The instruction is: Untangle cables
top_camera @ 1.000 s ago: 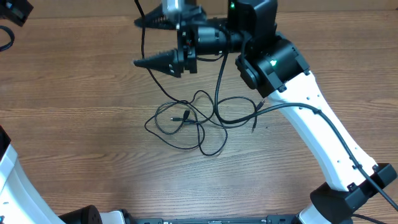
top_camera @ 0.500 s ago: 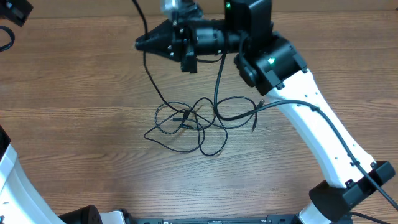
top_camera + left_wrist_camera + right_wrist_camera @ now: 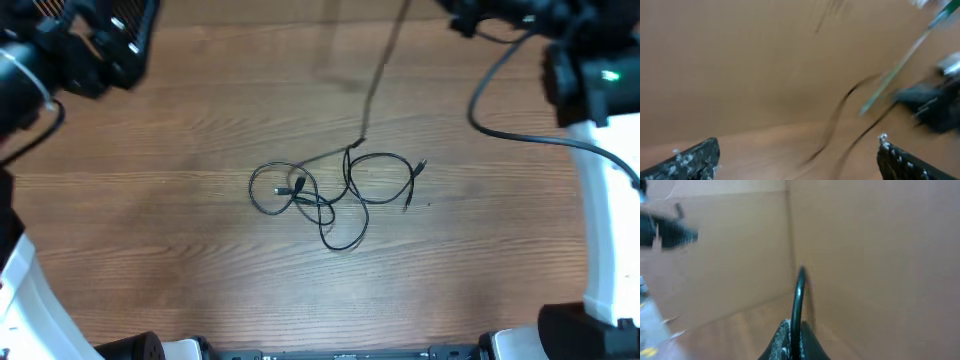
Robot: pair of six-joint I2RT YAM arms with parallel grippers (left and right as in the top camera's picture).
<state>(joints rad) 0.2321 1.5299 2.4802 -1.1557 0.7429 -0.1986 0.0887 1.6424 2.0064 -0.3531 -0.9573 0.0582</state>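
Observation:
The cables (image 3: 320, 195) lie as a tangle of thin black loops in the middle of the wooden table (image 3: 150, 250), with small plug ends at the left loop and the right side. One strand (image 3: 378, 80) rises blurred from the tangle toward the top edge. In the right wrist view my right gripper (image 3: 796, 332) is shut on a black cable (image 3: 799, 292) that stands up between its jaws. In the left wrist view my left gripper (image 3: 799, 145) is wide open with nothing between its fingers, and blurred cable strands (image 3: 832, 122) hang ahead of it.
The left arm (image 3: 70, 55) is at the table's back left corner and the right arm (image 3: 590, 80) at the back right, with its own thick cord (image 3: 500, 125) looping beside it. A brown wall (image 3: 865, 240) stands behind the table.
The right gripper closed on a cable strand and swung from back centre to back right, pulling the strand up. The left arm entered at back left and its gripper opened. The tangle shifted slightly.

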